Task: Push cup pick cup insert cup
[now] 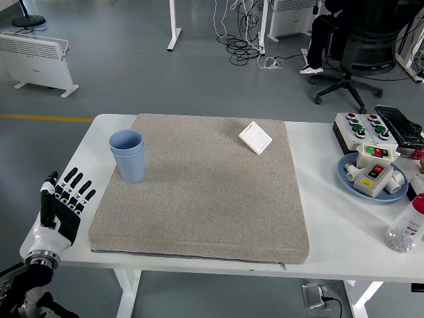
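Two light blue cups (128,154) stand nested, one inside the other, upright on the left part of the grey mat (199,192). My left hand (64,202) hovers at the table's left edge, well below and left of the cups, its fingers straight and spread, holding nothing. The right arm does not show.
A white square switch plate (255,137) lies at the mat's far right. On the table's right stand a blue plate (349,177) with white parts, a button box (363,128) and a clear bottle (405,226). A person sits in an office chair (358,46) far behind.
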`<move>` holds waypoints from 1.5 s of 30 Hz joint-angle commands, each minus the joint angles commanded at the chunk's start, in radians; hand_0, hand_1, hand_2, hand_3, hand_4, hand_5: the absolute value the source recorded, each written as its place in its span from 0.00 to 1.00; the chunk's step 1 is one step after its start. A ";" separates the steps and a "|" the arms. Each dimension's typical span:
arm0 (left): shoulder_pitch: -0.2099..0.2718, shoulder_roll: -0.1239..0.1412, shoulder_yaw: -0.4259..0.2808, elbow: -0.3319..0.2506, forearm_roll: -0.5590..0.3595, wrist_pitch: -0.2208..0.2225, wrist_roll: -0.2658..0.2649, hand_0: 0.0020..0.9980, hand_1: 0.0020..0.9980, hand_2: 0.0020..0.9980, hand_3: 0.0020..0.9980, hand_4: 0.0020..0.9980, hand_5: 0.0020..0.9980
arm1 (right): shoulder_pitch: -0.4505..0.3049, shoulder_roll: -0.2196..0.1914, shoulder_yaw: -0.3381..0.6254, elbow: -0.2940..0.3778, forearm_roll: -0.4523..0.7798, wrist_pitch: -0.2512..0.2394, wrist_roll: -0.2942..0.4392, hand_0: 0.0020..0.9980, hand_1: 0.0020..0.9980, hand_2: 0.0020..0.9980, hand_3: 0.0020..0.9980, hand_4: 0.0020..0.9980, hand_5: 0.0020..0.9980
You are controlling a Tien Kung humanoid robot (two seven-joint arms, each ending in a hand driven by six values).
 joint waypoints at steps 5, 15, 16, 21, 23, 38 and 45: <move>-0.002 0.000 0.004 0.002 0.001 0.000 0.000 0.86 0.89 0.95 0.87 0.59 1.00 | 0.002 -0.001 -0.002 0.000 0.004 0.001 0.001 0.76 0.66 0.68 0.57 0.10 0.47; -0.007 0.000 0.007 0.003 0.002 0.001 0.002 0.86 0.89 0.95 0.87 0.59 1.00 | 0.006 0.000 0.001 0.000 0.006 0.001 0.003 0.76 0.66 0.68 0.57 0.10 0.47; -0.007 0.000 0.007 0.003 0.002 0.001 0.002 0.86 0.89 0.95 0.87 0.59 1.00 | 0.006 0.000 0.001 0.000 0.006 0.001 0.003 0.76 0.66 0.68 0.57 0.10 0.47; -0.008 0.000 0.007 0.004 0.002 0.000 0.003 0.86 0.89 0.95 0.87 0.59 1.00 | 0.007 0.000 0.001 0.000 0.008 0.002 0.003 0.76 0.66 0.68 0.57 0.10 0.47; -0.008 0.000 0.008 0.005 0.002 0.000 0.003 0.86 0.89 0.95 0.87 0.59 1.00 | 0.008 0.000 0.001 0.000 0.009 0.002 0.004 0.76 0.66 0.68 0.57 0.10 0.47; -0.014 0.000 0.014 0.009 0.001 0.000 0.004 0.86 0.89 0.95 0.87 0.59 1.00 | 0.013 0.002 0.004 0.000 0.012 0.002 0.005 0.76 0.66 0.68 0.57 0.10 0.47; -0.014 0.000 0.017 0.010 0.002 0.000 0.004 0.86 0.89 0.95 0.87 0.59 1.00 | 0.015 0.002 0.004 0.000 0.014 0.003 0.005 0.76 0.66 0.68 0.57 0.10 0.47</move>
